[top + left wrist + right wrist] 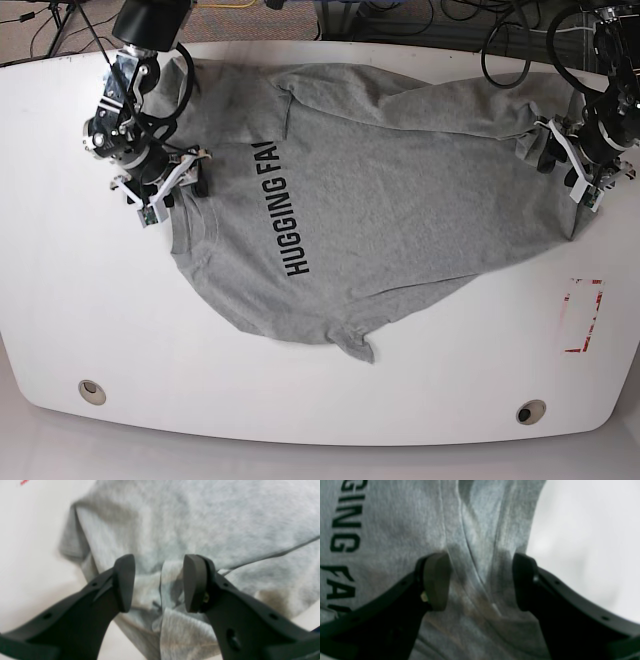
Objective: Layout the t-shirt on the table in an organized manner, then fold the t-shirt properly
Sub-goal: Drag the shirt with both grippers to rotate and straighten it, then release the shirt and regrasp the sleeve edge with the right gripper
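One t-shirt [380, 200] lies spread on the white table [60, 300], lettering side up, with wrinkles near both ends. On the left of the base view, the right gripper [178, 186] stands at the shirt's edge — its two fingers [436, 580] are apart, with a raised fold of grey fabric between them, not pinched. On the right, the left gripper [570, 160] also has two parted fingers [125, 580] over a bunched hem — released. The table has two grommet holes [92, 391] and one red-outlined rectangle [583, 315].
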Robot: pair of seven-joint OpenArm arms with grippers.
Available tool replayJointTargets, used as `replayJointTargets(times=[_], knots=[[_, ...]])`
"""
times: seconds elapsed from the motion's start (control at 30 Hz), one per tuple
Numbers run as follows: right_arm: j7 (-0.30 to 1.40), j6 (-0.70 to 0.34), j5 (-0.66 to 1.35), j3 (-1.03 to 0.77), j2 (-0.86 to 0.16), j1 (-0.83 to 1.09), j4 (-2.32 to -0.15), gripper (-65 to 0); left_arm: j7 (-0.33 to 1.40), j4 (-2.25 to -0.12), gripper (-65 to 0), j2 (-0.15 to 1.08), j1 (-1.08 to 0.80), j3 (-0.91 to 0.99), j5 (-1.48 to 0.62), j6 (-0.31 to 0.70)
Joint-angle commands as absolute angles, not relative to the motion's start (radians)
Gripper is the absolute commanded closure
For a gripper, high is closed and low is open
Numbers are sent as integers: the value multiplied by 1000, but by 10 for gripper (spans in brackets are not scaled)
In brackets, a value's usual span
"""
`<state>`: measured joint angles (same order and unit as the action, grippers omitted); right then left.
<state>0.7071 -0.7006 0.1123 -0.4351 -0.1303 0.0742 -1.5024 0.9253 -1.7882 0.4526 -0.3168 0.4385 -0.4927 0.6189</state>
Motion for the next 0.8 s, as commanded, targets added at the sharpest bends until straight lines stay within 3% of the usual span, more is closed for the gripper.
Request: replayJointTargets(times=[0.0, 0.53, 0.77], knots=[[759, -698, 87, -437, -136, 116, -1557, -379, 903, -1788, -293, 472, -297, 449, -506, 619], [766, -698, 77, -435, -139, 176, -1811, -379, 903, -1755, -293, 472, -232, 449, -509, 619], [857, -698, 77, -430, -140, 22, -1819, -382, 903, -1753, -294, 464, -197, 538, -510, 619]])
